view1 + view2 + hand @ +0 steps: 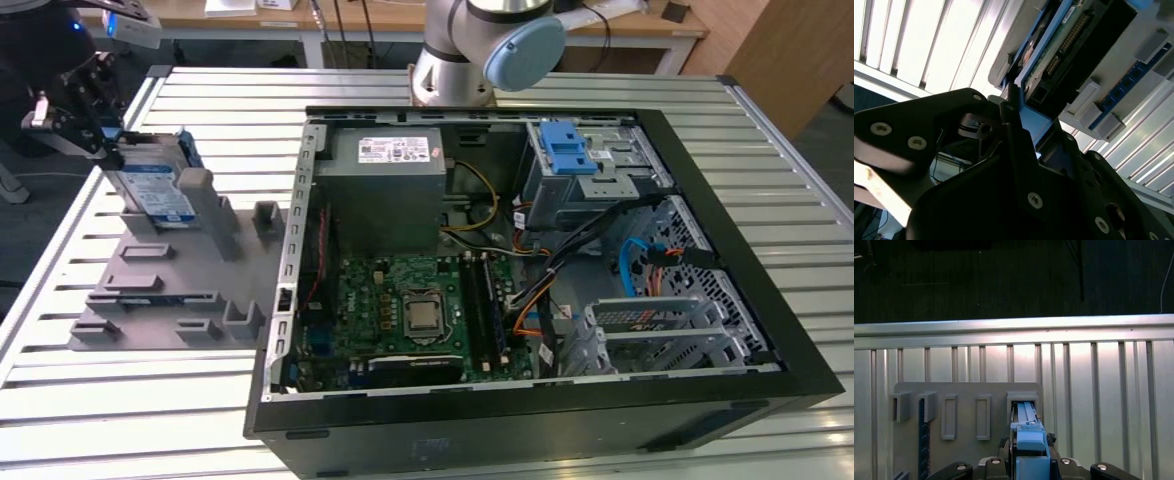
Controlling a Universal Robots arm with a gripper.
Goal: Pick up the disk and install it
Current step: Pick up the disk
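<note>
The pincer [94, 132] is held at the exterior view's far left, pointed downward; its fingers [1010, 112] are clamped on the disk's [150, 190] upper edge; the arm [461, 55] is seen upright.

The exterior view looks steeply down from high up, with the open computer case [534, 420] central and the grey slotted tray [160, 300] at the exterior view's left. Both wrist views face that tray from close by, sharing the disk [1026, 415] [1064, 40] standing there.

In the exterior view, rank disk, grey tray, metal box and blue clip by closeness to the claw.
1. disk, in the gripper, exterior view's left.
2. grey tray, under the disk.
3. metal box, mid-view.
4. blue clip, view's right.
</note>
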